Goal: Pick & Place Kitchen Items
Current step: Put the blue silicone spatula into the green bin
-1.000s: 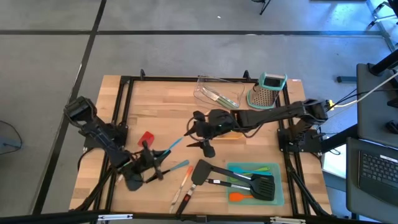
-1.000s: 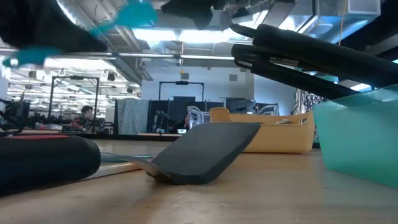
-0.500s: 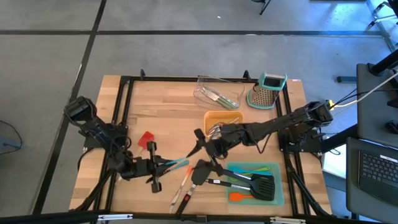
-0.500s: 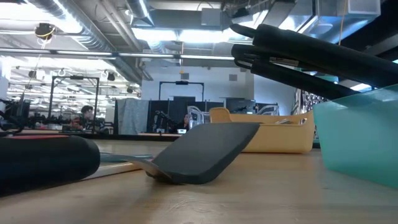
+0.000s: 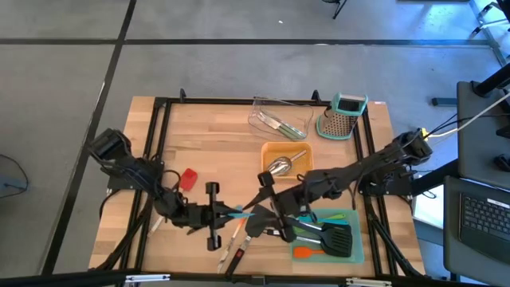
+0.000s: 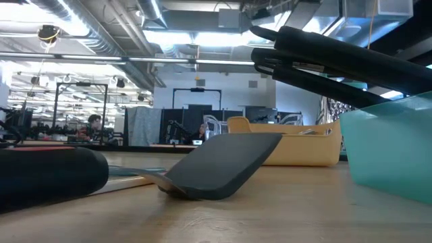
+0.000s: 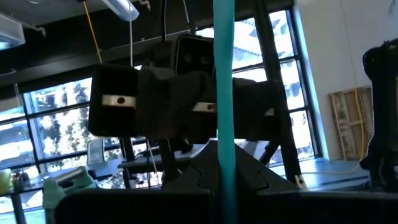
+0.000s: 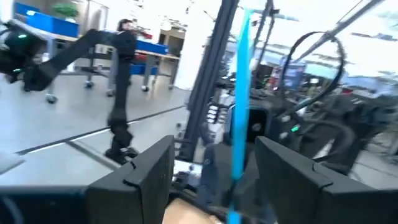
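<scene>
My left gripper [image 5: 226,214] is shut on a teal long-handled tool [image 5: 241,211], clear of the table near its front middle. My right gripper [image 5: 258,206] faces it from the right, open. Its two fingers [image 8: 144,176] stand on either side of the teal handle [image 8: 239,106] without touching it. A steel scoop [image 5: 279,165] lies in the orange tray [image 5: 269,151]. Black spatulas [image 5: 333,236], a green tool and an orange tool [image 5: 306,253] lie in the teal tray [image 5: 357,253]. Several utensils [image 5: 236,244] lie on the wood near the front edge. My left gripper holds the teal tool by one end of its handle [image 7: 224,182], pinched between its two fingers. The fingers come level from the table's left. The rest of the tool sticks out past the fingertips toward my right gripper, lifted clear of the table.
A red piece [image 5: 188,178] lies left of centre. A clear tray [image 5: 279,119] and a steel grater with a teal top [image 5: 343,118] stand at the back. In the low view a black spatula blade [image 6: 223,165] lies before the orange tray [image 6: 290,147].
My left gripper has carried the teal tool toward the table's right. My right gripper has come from over the orange tray toward the near edge and the left gripper, until its fingers stand on either side of the tool. The scoop in the orange tray is now uncovered.
</scene>
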